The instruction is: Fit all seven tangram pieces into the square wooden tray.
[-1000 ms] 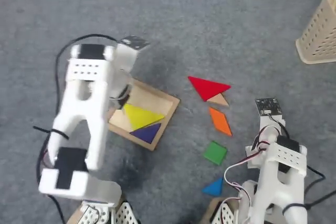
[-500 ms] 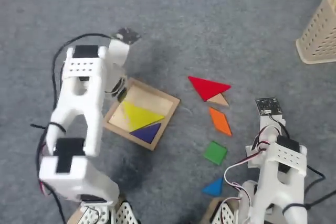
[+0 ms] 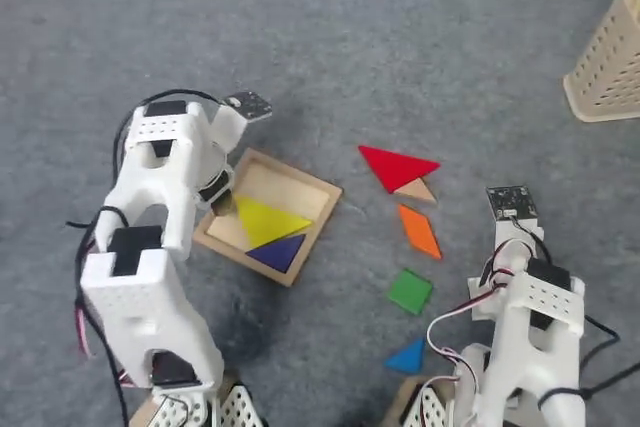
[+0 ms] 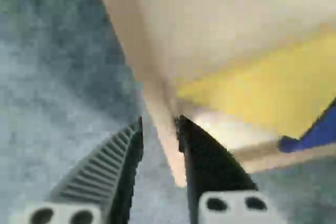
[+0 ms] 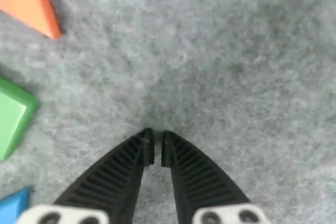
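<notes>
left gripper (image 4: 157, 123) on tray (image 3: 300, 173) rim (part open), right gripper (image 5: 156, 148) closed

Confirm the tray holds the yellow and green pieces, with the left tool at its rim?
No. The wooden tray holds the yellow piece and the purple piece; the green piece lies outside on the carpet, as the high view shows. The left tool is at its rim.

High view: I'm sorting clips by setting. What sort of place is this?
Probably a tabletop robot workbench: grey felt-like mat, two small white arms, and a wooden tray with loose tangram pieces nearby.
</notes>
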